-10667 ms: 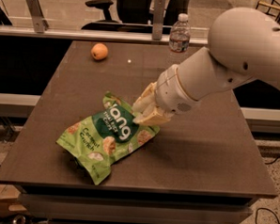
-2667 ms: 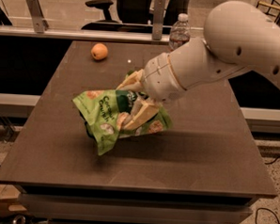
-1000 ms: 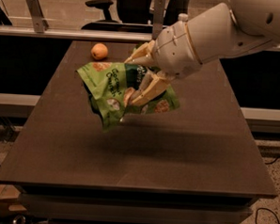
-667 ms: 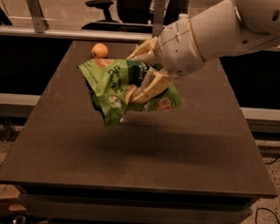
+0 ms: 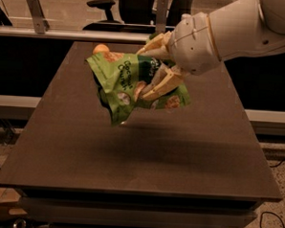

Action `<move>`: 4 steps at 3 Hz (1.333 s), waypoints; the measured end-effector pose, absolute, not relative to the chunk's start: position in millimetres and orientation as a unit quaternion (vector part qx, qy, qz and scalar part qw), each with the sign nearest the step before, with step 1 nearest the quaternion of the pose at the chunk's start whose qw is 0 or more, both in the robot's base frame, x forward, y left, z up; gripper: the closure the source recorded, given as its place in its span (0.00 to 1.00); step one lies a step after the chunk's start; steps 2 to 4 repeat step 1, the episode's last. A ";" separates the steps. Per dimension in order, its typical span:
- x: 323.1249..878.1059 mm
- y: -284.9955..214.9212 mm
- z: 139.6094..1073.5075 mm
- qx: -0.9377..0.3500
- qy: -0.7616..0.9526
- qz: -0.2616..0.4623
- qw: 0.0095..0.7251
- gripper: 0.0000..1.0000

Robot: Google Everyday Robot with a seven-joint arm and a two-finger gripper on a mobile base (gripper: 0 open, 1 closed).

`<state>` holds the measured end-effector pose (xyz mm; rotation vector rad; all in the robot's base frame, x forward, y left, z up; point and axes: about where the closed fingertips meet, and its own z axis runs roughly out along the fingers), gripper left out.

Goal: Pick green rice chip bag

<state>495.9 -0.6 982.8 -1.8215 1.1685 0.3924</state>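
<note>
The green rice chip bag (image 5: 122,83) is a crinkly light-green pouch with a dark-green centre and pictured chips. It hangs in the air well above the dark table (image 5: 140,154), crumpled and tilted. My gripper (image 5: 157,68) is shut on the bag's right part, with one tan finger (image 5: 163,86) across its front and the other above it. The white arm reaches in from the upper right.
An orange fruit (image 5: 101,49) sits at the table's far left, partly hidden behind the bag. The bag's shadow falls on the table's middle. Office chairs and a rail stand beyond the far edge.
The bag lay flat on the table with the gripper at its right edge. The gripper has since closed on it and lifted it up and towards the far side.
</note>
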 end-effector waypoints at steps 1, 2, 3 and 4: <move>494.8 -0.4 984.7 -0.739 0.472 0.157 0.454 1.00; 494.8 -0.4 984.7 -0.739 0.472 0.157 0.454 1.00; 494.8 -0.4 984.7 -0.739 0.472 0.157 0.454 1.00; 494.8 -0.4 984.7 -0.739 0.472 0.157 0.454 1.00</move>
